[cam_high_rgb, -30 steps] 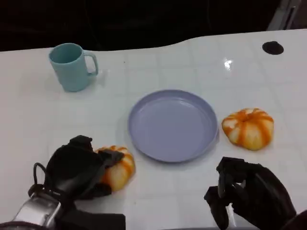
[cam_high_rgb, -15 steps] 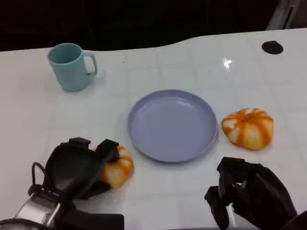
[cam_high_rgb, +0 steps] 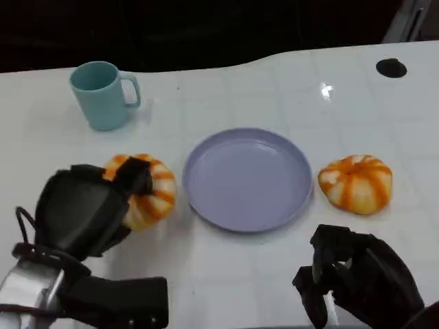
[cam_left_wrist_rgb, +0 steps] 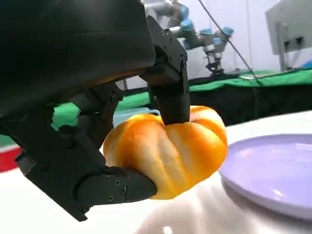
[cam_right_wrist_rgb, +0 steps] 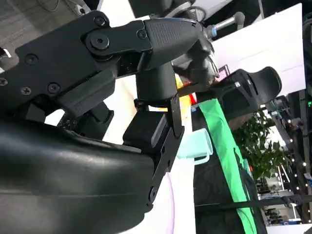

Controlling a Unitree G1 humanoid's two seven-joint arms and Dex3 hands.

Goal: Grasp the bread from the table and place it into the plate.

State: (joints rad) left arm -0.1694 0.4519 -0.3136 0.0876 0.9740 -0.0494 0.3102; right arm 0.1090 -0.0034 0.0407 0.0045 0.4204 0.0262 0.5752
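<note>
Bread, held: orange-and-cream ridged bun [cam_high_rgb: 147,192] gripped in the left hand [cam_high_rgb: 79,212], at 9 o'clock of the plate, just beside its rim. The left wrist view shows the bun [cam_left_wrist_rgb: 165,151] pinched between one finger on top and others beneath, just above the surface and short of the plate edge [cam_left_wrist_rgb: 273,170].
Left hand: closed around the bread, holding it; black shell behind the bun, silver forearm [cam_high_rgb: 31,295] trailing toward 7 o'clock.
Plate: lavender, round, shallow [cam_high_rgb: 247,179]; nothing lies in it. It sits at the centre of the surface.
Second bread: same pattern [cam_high_rgb: 355,183], resting on the surface at 3 o'clock of the plate, near its rim, not touching.
Right hand [cam_high_rgb: 357,281]: low at 5 o'clock of the plate, fingers curled inward, holding nothing, apart from the second bread.
Mug: teal, upright [cam_high_rgb: 101,94], handle toward the plate, at 10 o'clock, well apart.
Surface: white, with faint grid lines [cam_high_rgb: 226,96]; a dark round spot [cam_high_rgb: 391,68] near the far edge at 1 o'clock.
</note>
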